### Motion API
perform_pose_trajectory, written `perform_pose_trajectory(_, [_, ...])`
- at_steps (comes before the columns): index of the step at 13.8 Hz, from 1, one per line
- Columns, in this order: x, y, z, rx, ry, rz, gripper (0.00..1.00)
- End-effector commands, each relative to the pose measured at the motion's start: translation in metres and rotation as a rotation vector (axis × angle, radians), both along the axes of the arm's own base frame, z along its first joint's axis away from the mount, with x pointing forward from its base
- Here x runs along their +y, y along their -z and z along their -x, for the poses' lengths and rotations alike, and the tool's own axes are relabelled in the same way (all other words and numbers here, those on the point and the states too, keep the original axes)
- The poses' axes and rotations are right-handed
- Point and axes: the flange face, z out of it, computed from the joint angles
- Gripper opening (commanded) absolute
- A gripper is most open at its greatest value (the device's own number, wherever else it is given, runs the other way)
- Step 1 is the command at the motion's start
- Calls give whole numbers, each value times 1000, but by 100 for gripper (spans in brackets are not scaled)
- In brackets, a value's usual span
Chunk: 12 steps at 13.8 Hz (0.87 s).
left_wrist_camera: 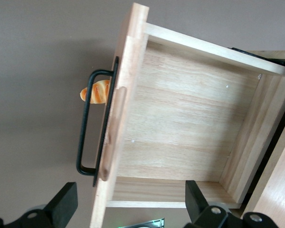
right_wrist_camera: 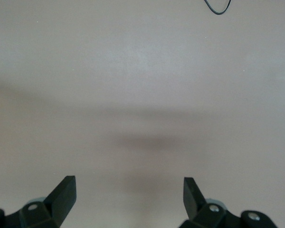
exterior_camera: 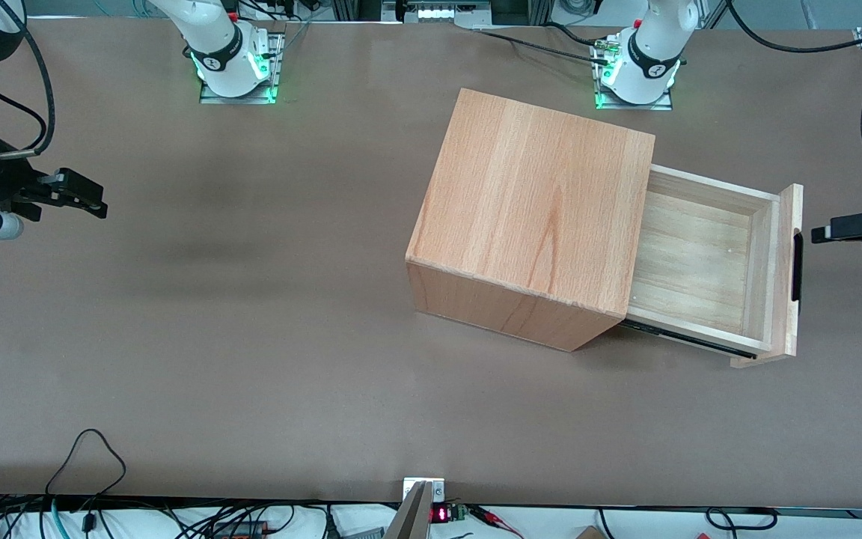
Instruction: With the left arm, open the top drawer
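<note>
The top drawer (exterior_camera: 700, 262) of the light-wood cabinet (exterior_camera: 536, 217) stands pulled far out toward the working arm's end of the table, and its pale plank interior (left_wrist_camera: 180, 128) holds nothing. A black elongated handle (exterior_camera: 797, 266) runs along its flat front panel (left_wrist_camera: 115, 118). The left arm's black gripper (exterior_camera: 824, 232) hovers just in front of that panel, close to the handle (left_wrist_camera: 85, 123) but apart from it. The gripper (left_wrist_camera: 128, 204) is open, with nothing gripped between its fingers (left_wrist_camera: 61, 205).
A small orange, bread-like object (left_wrist_camera: 96, 91) lies on the brown table (exterior_camera: 251, 337) under the handle, in front of the drawer. The two arm bases (exterior_camera: 637, 71) stand farther from the front camera than the cabinet. Cables (exterior_camera: 87, 464) trail along the table's near edge.
</note>
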Motion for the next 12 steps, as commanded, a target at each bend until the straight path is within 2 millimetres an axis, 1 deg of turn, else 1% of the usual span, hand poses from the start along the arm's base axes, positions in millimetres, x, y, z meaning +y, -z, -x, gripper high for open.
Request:
perform_pose_trajectory(1, [-52,-19,9,31,-11,-77,100])
perform_pose_trajectory(2, [-72,-20,11,54,-9,-85,100])
perform_pose_trajectory(3, [-84,-30,18,59,-12,-94,100])
perform_pose_trajectory(5, [-93,-44,25,44,-24,-104,100])
perform_pose_trajectory(6, [-93,-57,33,18,-27,-107,100])
perform_pose_trajectory(7, [-98,-54,39,12,-23,-127,100])
perform_pose_trajectory(8, [-106,-61,48,-24,-10,-154,100])
perform_pose_trajectory(10, [-107,-58,60,-44,-14,-160,100])
perform_pose_trajectory(12, [-111,-52,67,-61,-12,-161,100])
